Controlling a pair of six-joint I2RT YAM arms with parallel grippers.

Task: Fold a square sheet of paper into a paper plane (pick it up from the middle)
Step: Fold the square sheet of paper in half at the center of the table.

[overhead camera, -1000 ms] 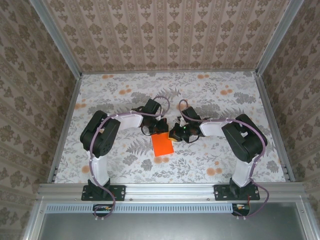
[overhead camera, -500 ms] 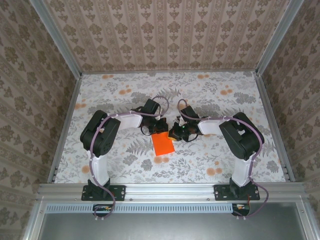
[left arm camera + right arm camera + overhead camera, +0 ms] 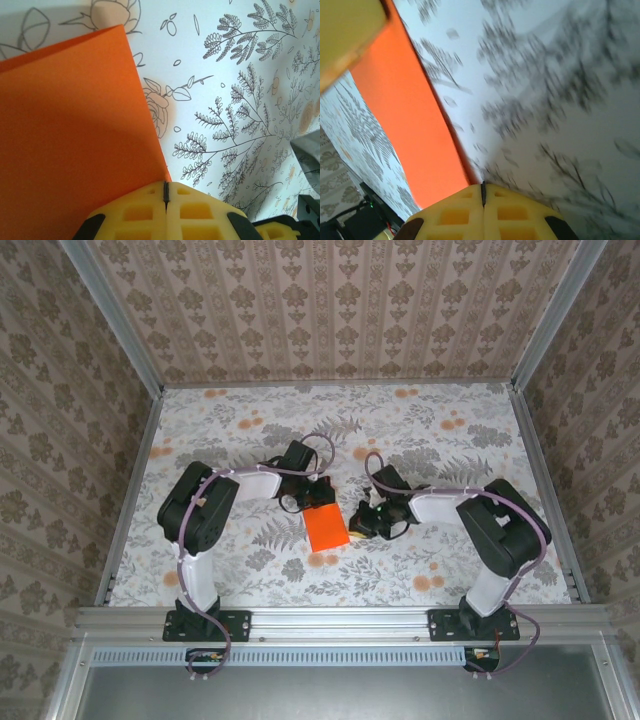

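Observation:
The square sheet of paper lies folded into a vivid orange rectangle on the tablecloth between the two arms. My left gripper is shut, its tips at the sheet's far edge. In the left wrist view the paper spreads to the left, and its right edge runs down to the closed yellow fingertips. My right gripper is shut at the sheet's right edge. The blurred right wrist view shows the paper as an orange strip ending at the closed tips. I see no paper pinched between either pair of jaws.
The flowered tablecloth covers the whole table. Metal rails and patterned walls close it in on three sides. A yellow finger pad of the other gripper shows at the top left of the right wrist view.
The right arm has swung outward and nearer, and its gripper has slid from the paper's far right corner down along the right edge. The left arm and the paper have barely moved.

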